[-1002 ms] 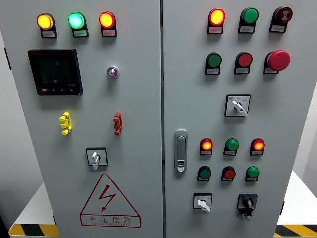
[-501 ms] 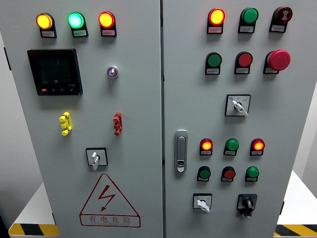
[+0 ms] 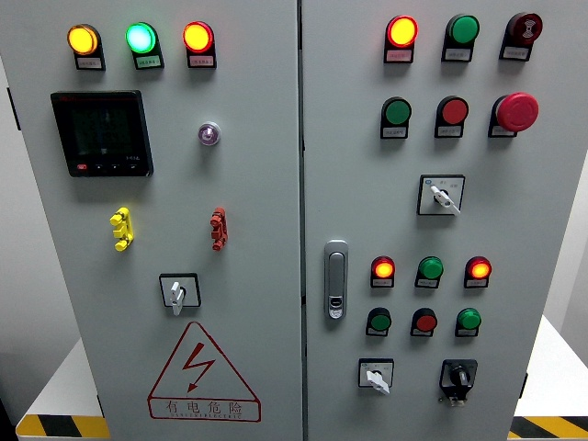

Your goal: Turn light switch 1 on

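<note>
A grey control cabinet [image 3: 248,184] with two doors fills the head view; neither robot hand is in view, so whether the fingers are spread or curled cannot be told.

Taking the chrome door handle [image 3: 336,279] on the right door as the landmark: well up and to its left, along the top of the left door, sit three lit indicator lamps, amber [image 3: 82,39], green [image 3: 141,38] and amber-red [image 3: 197,37], each with a small label plate whose print is too small to read. Below them is a dark digital meter [image 3: 101,133], and to its right a small round button [image 3: 209,134]. Left of the handle, at about its level, are a yellow toggle piece [image 3: 120,229] and a red one [image 3: 218,229]; lower left is a white rotary selector switch [image 3: 178,292]. Which control is "light switch 1" cannot be told from any readable label. Under that selector is a red-outlined warning triangle [image 3: 203,369] with a lightning bolt and the characters "有电危险".

Right of the handle, the right door carries rows of red and green lamps and pushbuttons, a red mushroom stop button [image 3: 517,111], two white selector switches [image 3: 442,196] [image 3: 376,375] and a black knob switch [image 3: 457,378]; their labels are illegible.
</note>
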Robot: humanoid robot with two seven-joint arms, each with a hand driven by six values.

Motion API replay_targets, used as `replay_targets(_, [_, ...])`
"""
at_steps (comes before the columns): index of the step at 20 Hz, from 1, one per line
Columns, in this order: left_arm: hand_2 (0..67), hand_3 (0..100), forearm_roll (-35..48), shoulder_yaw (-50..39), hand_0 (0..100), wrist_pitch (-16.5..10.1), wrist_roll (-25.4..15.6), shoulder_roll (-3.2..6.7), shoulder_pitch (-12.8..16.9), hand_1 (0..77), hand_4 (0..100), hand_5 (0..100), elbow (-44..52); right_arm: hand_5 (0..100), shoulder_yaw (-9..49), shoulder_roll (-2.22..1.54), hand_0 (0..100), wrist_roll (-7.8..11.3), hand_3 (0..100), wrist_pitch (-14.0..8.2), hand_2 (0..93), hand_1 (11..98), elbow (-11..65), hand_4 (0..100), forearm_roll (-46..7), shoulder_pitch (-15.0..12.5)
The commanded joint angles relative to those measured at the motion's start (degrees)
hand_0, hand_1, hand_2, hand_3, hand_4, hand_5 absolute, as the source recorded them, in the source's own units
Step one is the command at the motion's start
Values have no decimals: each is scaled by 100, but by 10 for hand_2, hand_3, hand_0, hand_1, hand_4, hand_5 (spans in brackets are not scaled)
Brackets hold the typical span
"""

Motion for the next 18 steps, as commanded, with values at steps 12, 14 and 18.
replay_targets(12, [308,855,-228,-183,0,291,1228,-72,-1624,514,1000,883,73,105,8,6,0,0,197,-6,0,194,0,194,0,0])
replay_targets(14, [321,877,-403,-165,0,459,1377,-72,-1782,523,1000,899,64,105,8,-2,0,0,197,-6,0,195,0,194,0,0])
replay_targets(18, [335,889,-729,-156,0,477,1685,-72,-2064,530,1000,903,64,105,-1,-2,0,0,197,-6,0,196,0,194,0,0])
